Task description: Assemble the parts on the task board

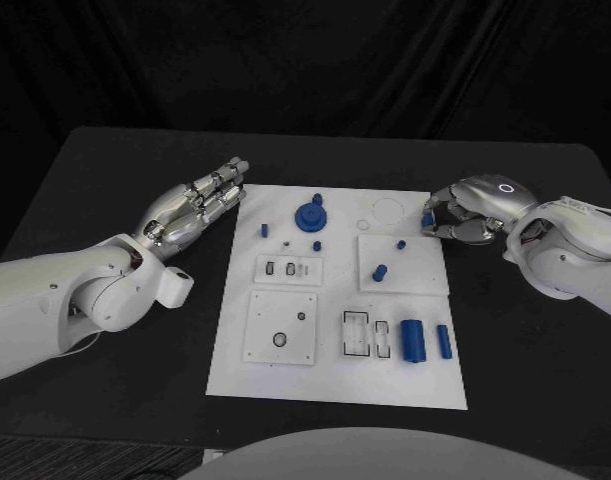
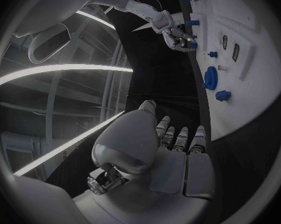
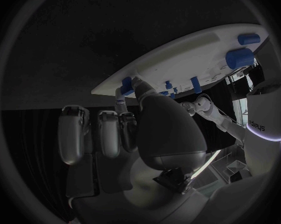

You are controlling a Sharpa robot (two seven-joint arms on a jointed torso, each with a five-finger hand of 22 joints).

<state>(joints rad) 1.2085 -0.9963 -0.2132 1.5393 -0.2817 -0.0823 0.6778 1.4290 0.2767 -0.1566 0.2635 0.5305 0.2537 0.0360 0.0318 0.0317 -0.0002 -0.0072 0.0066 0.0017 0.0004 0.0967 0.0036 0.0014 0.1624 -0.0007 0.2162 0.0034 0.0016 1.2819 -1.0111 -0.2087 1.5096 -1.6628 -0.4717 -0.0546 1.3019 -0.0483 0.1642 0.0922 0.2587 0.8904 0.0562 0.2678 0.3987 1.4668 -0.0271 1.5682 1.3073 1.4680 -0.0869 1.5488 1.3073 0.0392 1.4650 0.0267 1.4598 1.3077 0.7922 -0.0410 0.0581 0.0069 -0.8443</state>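
Head view shows the flat white rectangular task board in the middle of the black table, carrying small blue plastic parts: a round gear-like knob near its far edge, a short peg on a raised white square, and two cylinders lying beside rectangular slots. The right hand sits at the board's far right edge, pinching a small blue piece. The left hand rests just beside the board's left edge, fingers extended together, holding nothing.
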